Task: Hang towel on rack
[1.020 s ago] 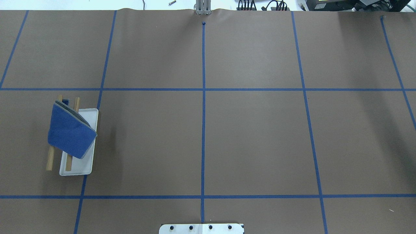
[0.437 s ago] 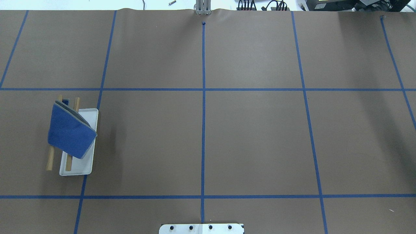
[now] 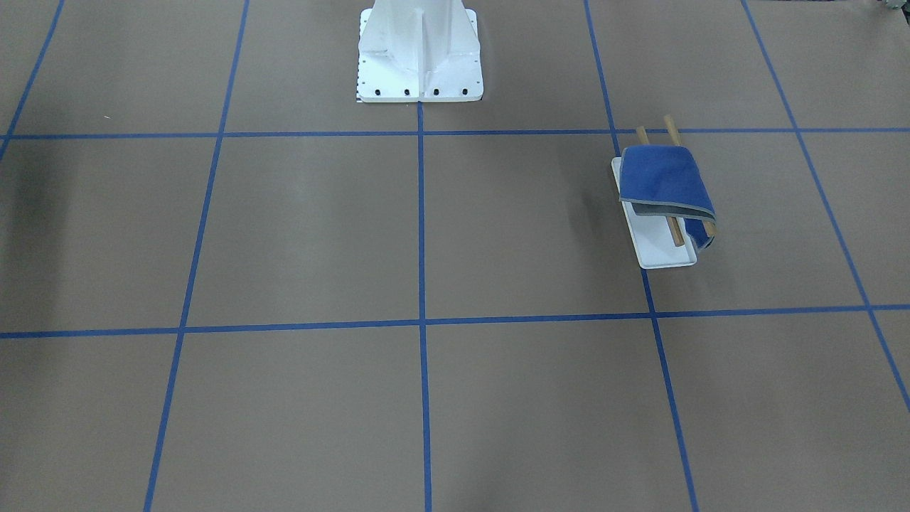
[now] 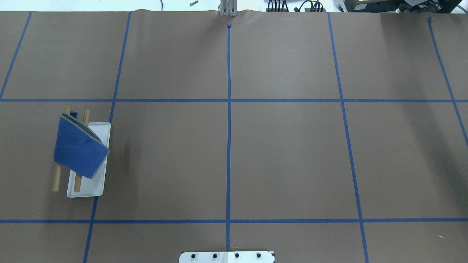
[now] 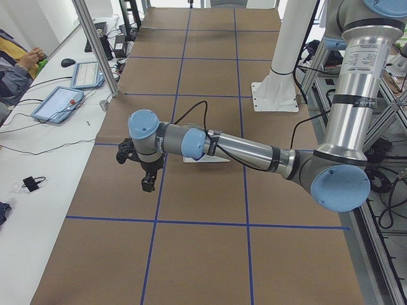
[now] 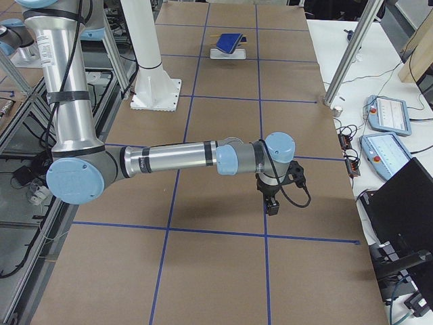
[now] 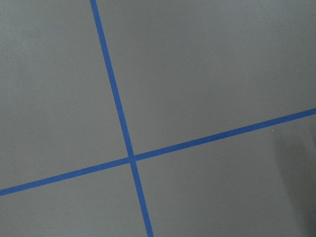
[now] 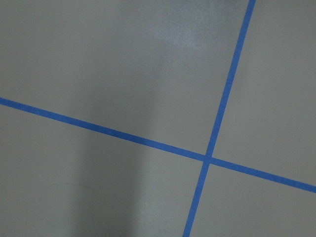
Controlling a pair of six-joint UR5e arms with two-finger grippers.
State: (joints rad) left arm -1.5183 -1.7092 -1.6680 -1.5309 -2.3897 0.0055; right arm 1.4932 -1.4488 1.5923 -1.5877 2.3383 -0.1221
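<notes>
The hanging looks done. The royal-blue towel (image 4: 78, 148) lies draped over both wooden rods (image 4: 56, 180) of the rack (image 4: 89, 190), with a fold of its greyish underside showing along one edge. It sits skewed rather than square, one corner reaching out past the white tray base (image 3: 665, 256), and nothing grips it.

The left gripper (image 5: 147, 184) hovers over the table (image 4: 285, 153) with the rack near it, back along its own forearm, which hides most of the rack in the left side view. The right gripper (image 6: 272, 203) hangs low above the table too, and from it the towel and rack are well apart, far off at the table's other end. Each gripper shows only in a side view (too small and too oblique to judge), so I cannot tell whether the jaws stand wide or narrow. The wrist cameras show only bare table and blue tape lines (image 7: 129, 157) — no cloth.

As I judge it, little is left, at most squaring the towel on the rods.
</notes>
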